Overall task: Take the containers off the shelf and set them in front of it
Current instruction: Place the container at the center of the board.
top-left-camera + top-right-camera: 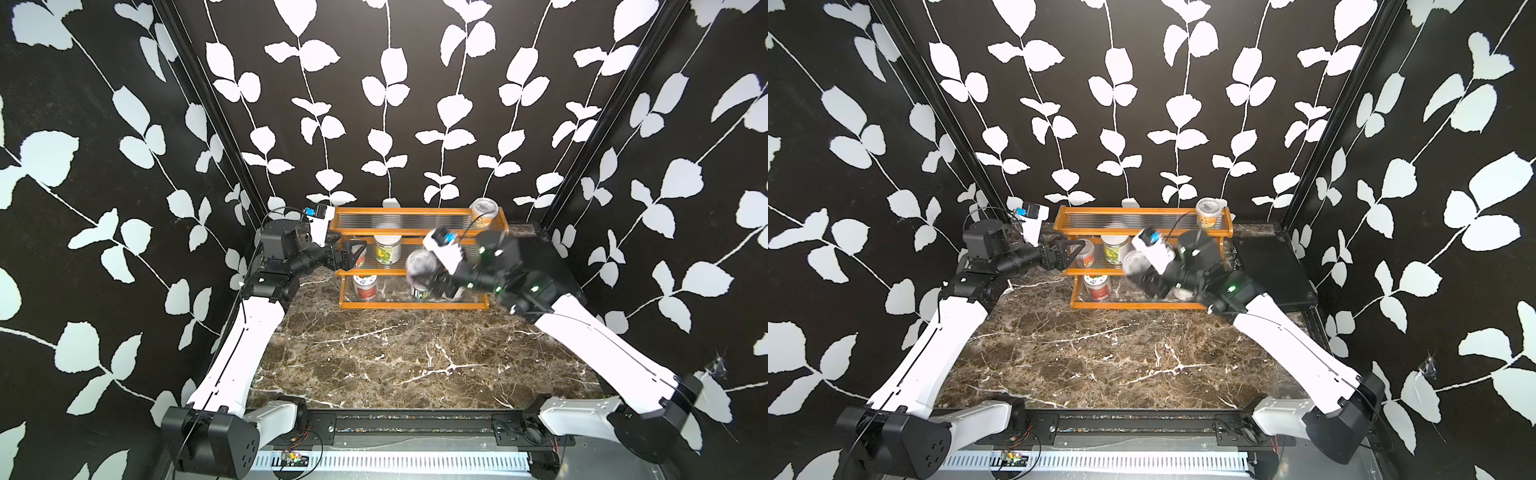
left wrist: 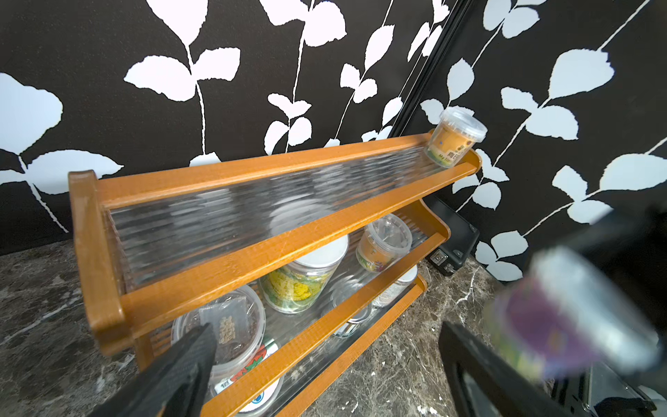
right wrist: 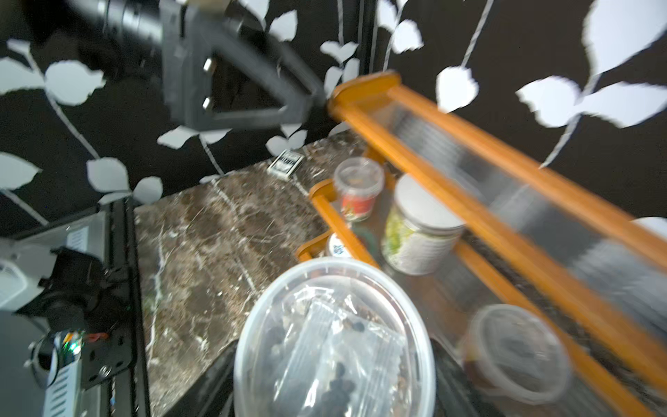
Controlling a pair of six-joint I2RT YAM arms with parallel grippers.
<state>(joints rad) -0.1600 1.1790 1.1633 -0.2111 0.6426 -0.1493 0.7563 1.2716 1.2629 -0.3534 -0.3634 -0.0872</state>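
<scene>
Clear lidded cup, seemingly between right jaws, close by shelf.

Shelf: orange-brown wood, three stepped tiers of ribbed clear plastic, stood at the back of the tabletop.
Top tier: clear yellow-label cup, upright at the right end.
Middle tier: red-label cup at the left end, white-lidded green-label jar beside it, orange-label cup further right.
Bottom tier: white-lidded red-label jar at the left, tin can and speckled white-lidded jar to the right, both partly hidden.
Purple-label cup: clear lid, motion-blurred, gripped by the right gripper off the shelf, in front of the middle tier.
</scene>
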